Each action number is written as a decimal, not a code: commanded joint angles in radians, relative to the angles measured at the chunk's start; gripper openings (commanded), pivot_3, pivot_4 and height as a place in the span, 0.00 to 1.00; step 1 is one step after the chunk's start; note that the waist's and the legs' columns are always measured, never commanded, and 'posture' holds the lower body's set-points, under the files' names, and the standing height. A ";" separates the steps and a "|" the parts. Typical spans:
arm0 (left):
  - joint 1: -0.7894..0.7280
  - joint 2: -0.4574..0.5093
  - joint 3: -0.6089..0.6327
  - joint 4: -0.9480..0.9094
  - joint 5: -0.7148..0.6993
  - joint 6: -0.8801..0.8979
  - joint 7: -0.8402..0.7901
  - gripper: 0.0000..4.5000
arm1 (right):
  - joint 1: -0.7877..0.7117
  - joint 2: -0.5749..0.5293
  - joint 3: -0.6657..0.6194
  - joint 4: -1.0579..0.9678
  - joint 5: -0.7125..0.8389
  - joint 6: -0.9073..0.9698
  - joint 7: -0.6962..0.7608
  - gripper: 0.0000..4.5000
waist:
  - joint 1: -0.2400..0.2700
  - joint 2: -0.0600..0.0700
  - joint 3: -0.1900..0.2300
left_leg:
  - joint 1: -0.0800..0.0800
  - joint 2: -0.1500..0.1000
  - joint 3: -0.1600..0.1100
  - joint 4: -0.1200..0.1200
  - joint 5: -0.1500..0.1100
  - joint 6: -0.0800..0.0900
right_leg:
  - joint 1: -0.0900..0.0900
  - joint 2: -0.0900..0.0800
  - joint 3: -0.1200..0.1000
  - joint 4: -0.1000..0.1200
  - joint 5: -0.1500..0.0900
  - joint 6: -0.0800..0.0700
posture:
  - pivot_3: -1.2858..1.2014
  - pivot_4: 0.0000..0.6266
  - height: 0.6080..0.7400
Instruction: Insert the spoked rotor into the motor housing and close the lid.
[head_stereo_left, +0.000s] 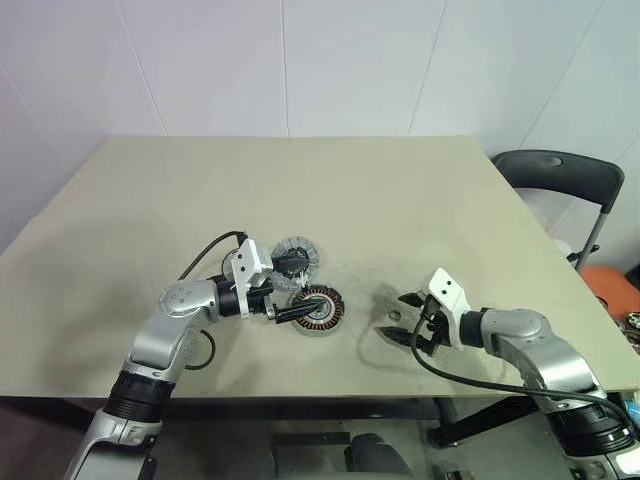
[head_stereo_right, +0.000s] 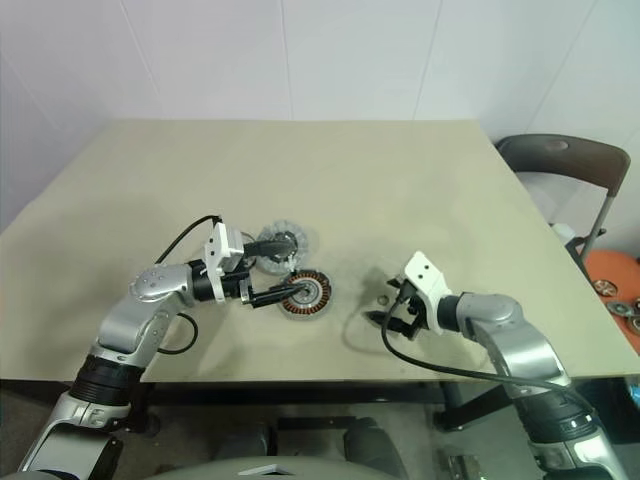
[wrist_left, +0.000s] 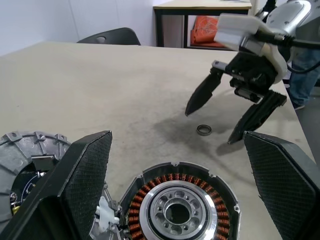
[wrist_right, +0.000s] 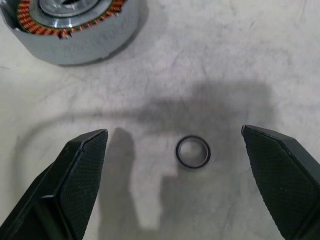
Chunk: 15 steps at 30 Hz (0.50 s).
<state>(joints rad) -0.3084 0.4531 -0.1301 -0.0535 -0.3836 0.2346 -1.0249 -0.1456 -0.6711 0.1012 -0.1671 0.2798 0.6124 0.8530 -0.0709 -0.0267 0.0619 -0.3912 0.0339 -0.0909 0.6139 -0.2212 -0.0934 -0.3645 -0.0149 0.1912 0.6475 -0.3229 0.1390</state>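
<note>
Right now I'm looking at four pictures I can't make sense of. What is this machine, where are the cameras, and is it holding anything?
It is a two-armed humanoid robot at a beige table. Two pictures come from its head, looking down; the other two from cameras on its wrists. The left end effector is open beside the motor housing, a copper-wound ring with a silvery spoked rotor already at its centre. The grey lid lies just behind. The right end effector hangs open over a small metal ring. Nothing is held.

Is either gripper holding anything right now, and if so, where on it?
Nothing is held. The left gripper is open astride the housing; the right gripper is open above a small ring on the table.
</note>
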 joint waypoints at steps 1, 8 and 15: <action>-0.001 0.006 0.017 -0.027 -0.009 -0.014 -0.004 1.00 | -0.013 0.009 -0.002 0.003 0.005 -0.014 0.005 1.00 | 0.000 0.000 0.000 | 0.000 0.000 0.000 0.000 0.000 0.000 | 0.000 0.000 0.000 0.000 0.000 0.000 | 0.52 0.00 1.00; 0.000 0.002 0.015 -0.025 -0.007 -0.017 0.000 1.00 | -0.008 0.027 0.001 0.044 0.003 -0.026 -0.002 1.00 | 0.001 0.000 0.000 | 0.000 0.000 0.000 0.000 0.000 0.000 | 0.000 0.000 0.000 0.000 0.000 0.000 | 0.52 0.00 1.00; -0.002 0.001 0.011 -0.019 -0.006 -0.019 -0.004 1.00 | 0.014 0.044 0.011 0.078 -0.008 -0.042 -0.007 1.00 | -0.001 -0.001 -0.001 | 0.001 0.000 0.000 0.000 0.000 0.000 | 0.002 0.000 0.000 0.000 0.000 0.000 | 0.52 0.00 1.00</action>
<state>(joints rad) -0.3063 0.4526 -0.1303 -0.0535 -0.3834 0.2313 -1.0232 -0.1408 -0.6352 0.1038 -0.1018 0.2775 0.5695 0.8460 -0.0717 -0.0282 0.0609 -0.3897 0.0339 -0.0909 0.6145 -0.2212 -0.0934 -0.3626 -0.0148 0.1912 0.6475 -0.3230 0.1390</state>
